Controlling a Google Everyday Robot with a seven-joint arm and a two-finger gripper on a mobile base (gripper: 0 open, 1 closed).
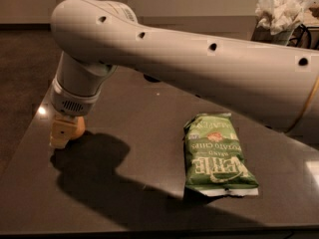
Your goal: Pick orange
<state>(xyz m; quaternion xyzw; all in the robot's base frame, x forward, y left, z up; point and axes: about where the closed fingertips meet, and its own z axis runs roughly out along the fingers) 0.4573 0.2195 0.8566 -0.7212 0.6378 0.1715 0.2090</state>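
The orange lies near the left edge of the dark table. Only a small orange-yellow part of it shows, on the right side of my gripper. My gripper hangs down from the big white arm and sits right at the orange, low over the table and covering most of the fruit. I cannot tell whether it holds the orange.
A green bag of potato chips lies flat on the table's right half. A holder with crumpled white paper stands at the back right. The table's left edge is close beside the gripper.
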